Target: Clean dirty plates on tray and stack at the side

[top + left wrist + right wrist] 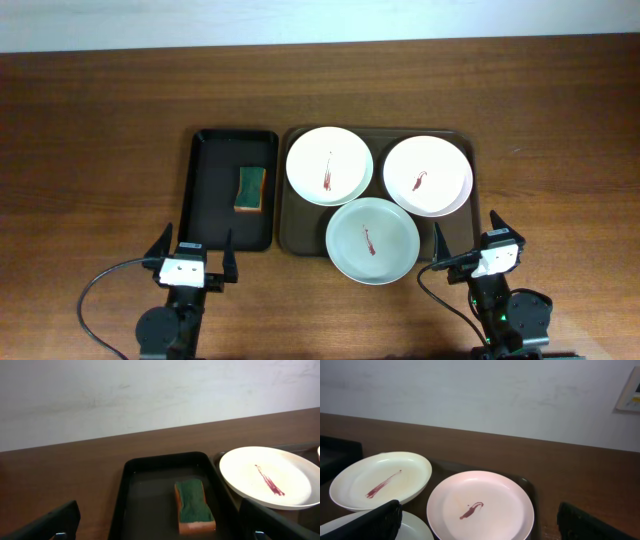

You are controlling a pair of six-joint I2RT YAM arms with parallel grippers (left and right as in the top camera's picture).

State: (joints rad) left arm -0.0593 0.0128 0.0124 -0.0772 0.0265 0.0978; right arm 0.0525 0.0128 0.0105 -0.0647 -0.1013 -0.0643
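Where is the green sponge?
Seen from above, the sponge lies in the small black tray on the left, right beside the big brown tray.

I see glossy, smooth plates on a matt brown tray, a rough-topped sponge, and a satin wood-grain surface.

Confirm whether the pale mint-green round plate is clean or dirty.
Dirty: the pale mint-green round plate on the dark-brown rectangular tray carries a dark-red smear at its centre.
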